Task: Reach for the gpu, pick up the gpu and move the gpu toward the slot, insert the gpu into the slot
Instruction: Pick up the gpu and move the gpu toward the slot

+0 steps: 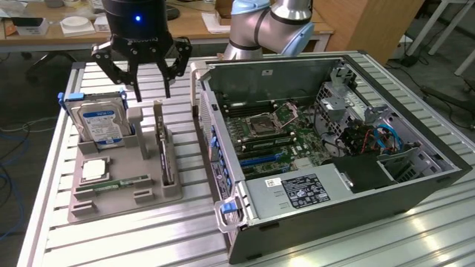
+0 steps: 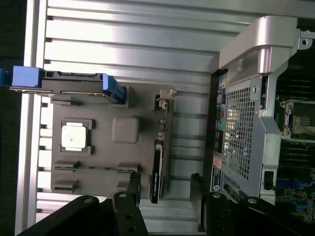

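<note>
Hard drive (image 1: pixel 102 125) and power supply (image 1: pixel 301 191) labels are unreadable.

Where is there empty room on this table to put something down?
The bare table nearer the exterior camera than the grey tray is free, as is the corner at the exterior view's lower right, beside the computer case. The tray is crowded: hard drive, gpu, processor chip.

Lighting's pretty even from overhead here. My table (image 1: pixel 434 225) throws white glare off its metal ribs, the open case (image 1: pixel 356 139) is shadowy inside, and my gripper (image 2: pixel 165 182) looks nearly black.
</note>
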Controlling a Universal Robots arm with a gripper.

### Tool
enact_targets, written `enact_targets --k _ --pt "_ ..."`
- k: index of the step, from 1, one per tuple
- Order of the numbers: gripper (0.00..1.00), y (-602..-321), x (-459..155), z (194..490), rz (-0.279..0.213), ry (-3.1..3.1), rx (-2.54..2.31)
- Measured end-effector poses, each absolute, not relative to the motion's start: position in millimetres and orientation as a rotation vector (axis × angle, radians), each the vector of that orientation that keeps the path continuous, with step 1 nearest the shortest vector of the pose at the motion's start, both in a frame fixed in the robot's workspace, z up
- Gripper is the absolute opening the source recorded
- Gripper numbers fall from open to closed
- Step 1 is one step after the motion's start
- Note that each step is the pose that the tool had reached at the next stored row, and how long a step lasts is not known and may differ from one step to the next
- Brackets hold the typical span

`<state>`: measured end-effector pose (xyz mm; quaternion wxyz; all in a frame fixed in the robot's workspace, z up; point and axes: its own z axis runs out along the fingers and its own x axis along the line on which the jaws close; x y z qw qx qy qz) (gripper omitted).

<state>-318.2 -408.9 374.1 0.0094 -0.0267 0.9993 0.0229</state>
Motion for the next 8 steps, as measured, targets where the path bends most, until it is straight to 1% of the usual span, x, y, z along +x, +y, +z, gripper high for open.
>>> enact_targets --k 8 --pt "0.53 -410.1 -318.2 359.7 0.071 3.121 -0.084"
